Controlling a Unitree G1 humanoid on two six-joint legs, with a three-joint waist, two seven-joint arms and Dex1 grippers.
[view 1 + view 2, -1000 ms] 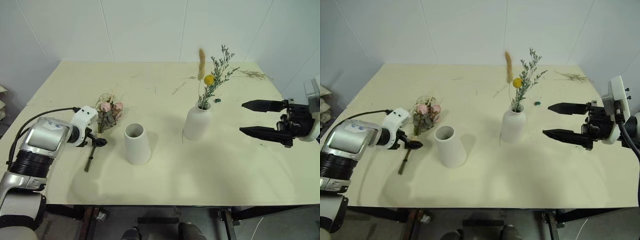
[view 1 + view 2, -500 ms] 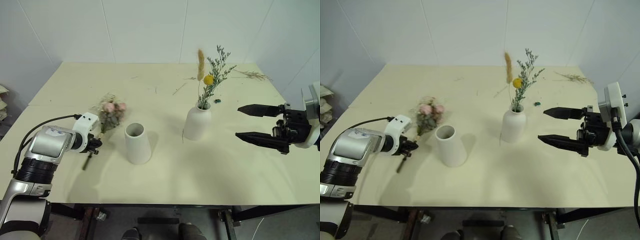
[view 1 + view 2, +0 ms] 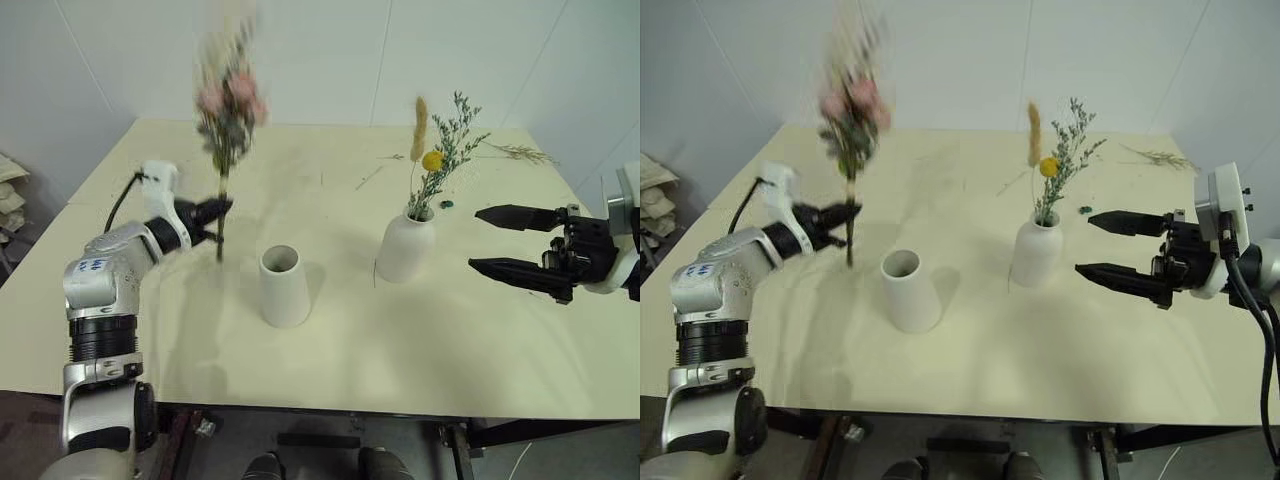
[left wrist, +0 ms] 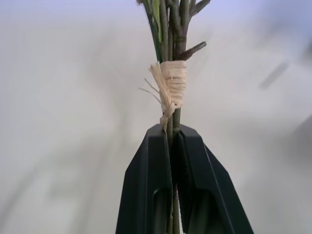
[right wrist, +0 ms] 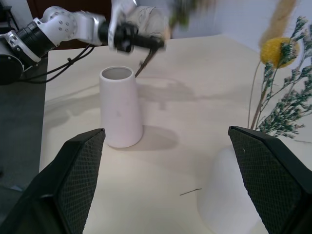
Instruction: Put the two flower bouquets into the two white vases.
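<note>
Left gripper point(image 3: 214, 211) pinches rose bouquet point(image 3: 228, 110) stems beside cone vase point(image 3: 283, 287); right gripper point(image 3: 492, 240) spread. Keep stems vertical, centre over mouth, lower slowly.

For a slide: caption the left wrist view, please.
Left gripper shut on the rose bouquet stems, just below the raffia tie.

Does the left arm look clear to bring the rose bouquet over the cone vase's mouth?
Probably yes. The left gripper holds the rose bouquet upright above the table, and nothing stands between it and the open-mouthed cone vase.
</note>
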